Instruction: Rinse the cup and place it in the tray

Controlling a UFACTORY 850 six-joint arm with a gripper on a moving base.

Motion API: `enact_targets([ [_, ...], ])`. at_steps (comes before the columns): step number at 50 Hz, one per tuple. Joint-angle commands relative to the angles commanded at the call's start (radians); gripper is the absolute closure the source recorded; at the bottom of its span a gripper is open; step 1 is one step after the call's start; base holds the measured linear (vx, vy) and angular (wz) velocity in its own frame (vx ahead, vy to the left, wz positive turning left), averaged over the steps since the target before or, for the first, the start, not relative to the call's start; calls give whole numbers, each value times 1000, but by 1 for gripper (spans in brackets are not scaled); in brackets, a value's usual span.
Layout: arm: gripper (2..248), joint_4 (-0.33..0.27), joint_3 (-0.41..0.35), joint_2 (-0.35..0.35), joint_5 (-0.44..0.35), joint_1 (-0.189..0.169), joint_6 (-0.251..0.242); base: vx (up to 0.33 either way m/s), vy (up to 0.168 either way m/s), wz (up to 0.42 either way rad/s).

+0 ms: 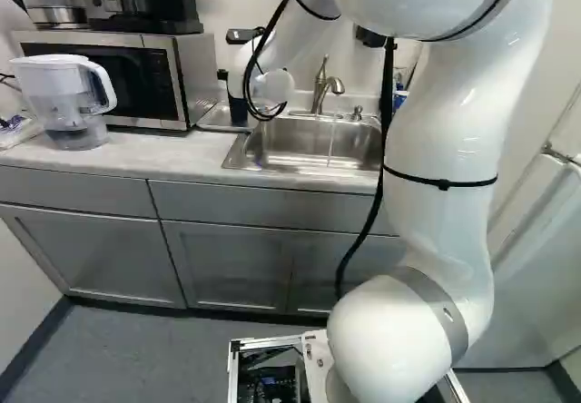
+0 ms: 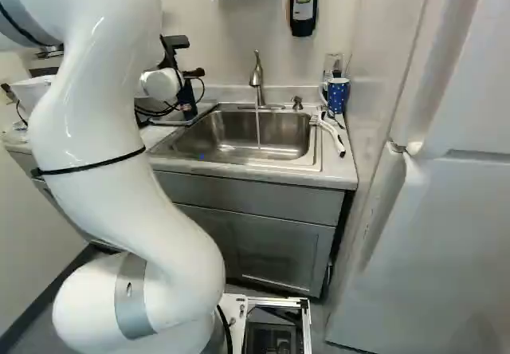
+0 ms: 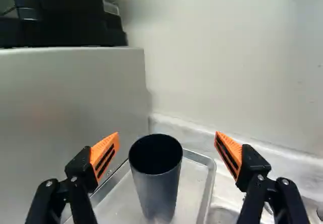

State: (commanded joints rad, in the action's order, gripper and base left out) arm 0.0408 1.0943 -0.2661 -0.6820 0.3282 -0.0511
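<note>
Okay, cup point(image 3: 157, 193) in tray point(image 3: 193, 186): mouth up, axis vertical.

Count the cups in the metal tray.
1: a tall, dark grey cup, upright, ahead of the open black gripper. The shallow silver tray runs out of view, so others may be hidden.

A tall, dark grey, smooth-sided cylindrical cup point(image 3: 156, 191) is stood upright, mouth upward, its inside hidden in shadow. It is held up by a shallow, silver metal tray point(image 3: 193, 186) with raised edges, laid flat.
</note>
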Motion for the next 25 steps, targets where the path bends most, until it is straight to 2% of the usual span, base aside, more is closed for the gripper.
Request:
enact_targets([
  [25,3,0,-37,81,65,-51,0,0,0,0],
])
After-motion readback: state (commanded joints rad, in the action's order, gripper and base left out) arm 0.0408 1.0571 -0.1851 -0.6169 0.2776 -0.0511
